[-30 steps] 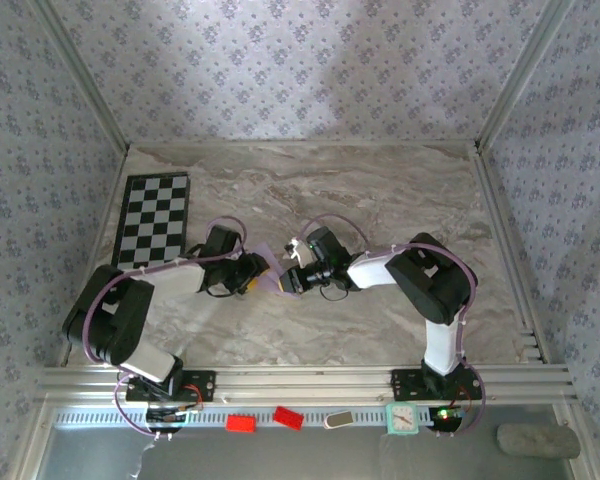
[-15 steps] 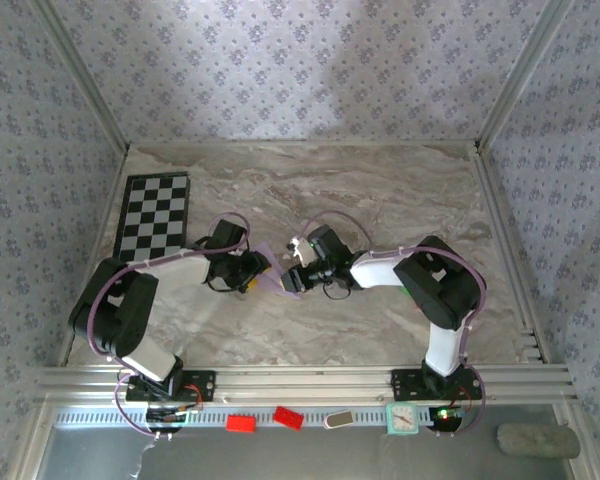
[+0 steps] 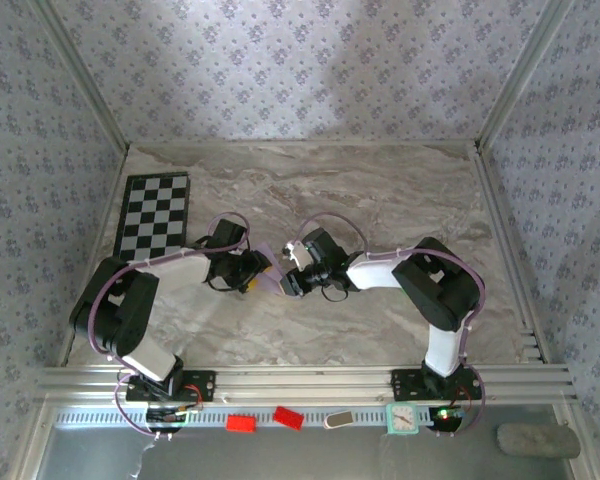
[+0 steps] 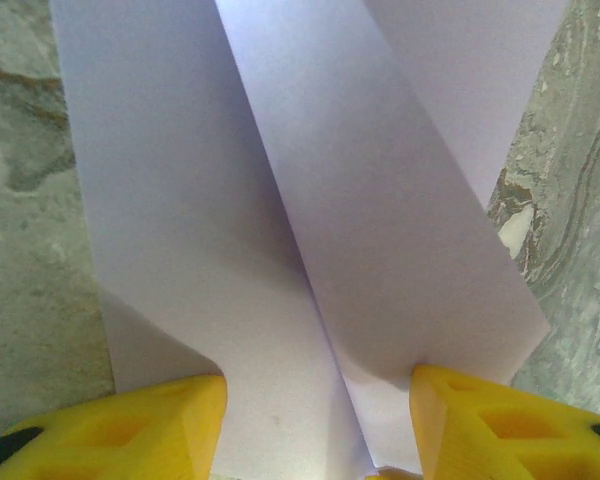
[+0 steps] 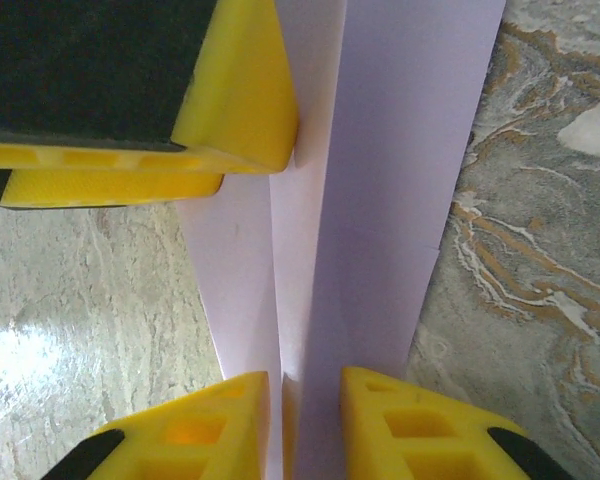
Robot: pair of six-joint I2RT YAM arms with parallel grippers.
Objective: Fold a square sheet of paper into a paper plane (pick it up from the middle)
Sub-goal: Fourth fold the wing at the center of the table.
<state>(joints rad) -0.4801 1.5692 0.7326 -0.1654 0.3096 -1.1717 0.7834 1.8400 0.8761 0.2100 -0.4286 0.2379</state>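
Note:
The square sheet of paper is folded lengthwise into a narrow pale lilac paper plane (image 3: 272, 273), held between the two grippers above the marble table (image 3: 380, 190). My left gripper (image 4: 315, 425) is open and straddles one end of it. Its yellow fingers (image 4: 130, 430) touch the outer flaps, and the centre crease runs between them. My right gripper (image 5: 305, 425) is partly open around the centre fold of the paper plane (image 5: 380, 200) at the other end. The left gripper's finger (image 5: 240, 100) rests against the paper's far left flap in the right wrist view. From above, the left gripper (image 3: 254, 270) and right gripper (image 3: 289, 280) face each other.
A black-and-white checkerboard (image 3: 155, 218) lies at the back left of the table. Two red blocks (image 3: 242, 423) and a teal clock (image 3: 402, 418) sit below the aluminium rail (image 3: 300, 378). Patterned walls close in three sides.
Both wrists have stayed nearly in place with the paper between them. The left elbow has swung inward and the right gripper has edged left.

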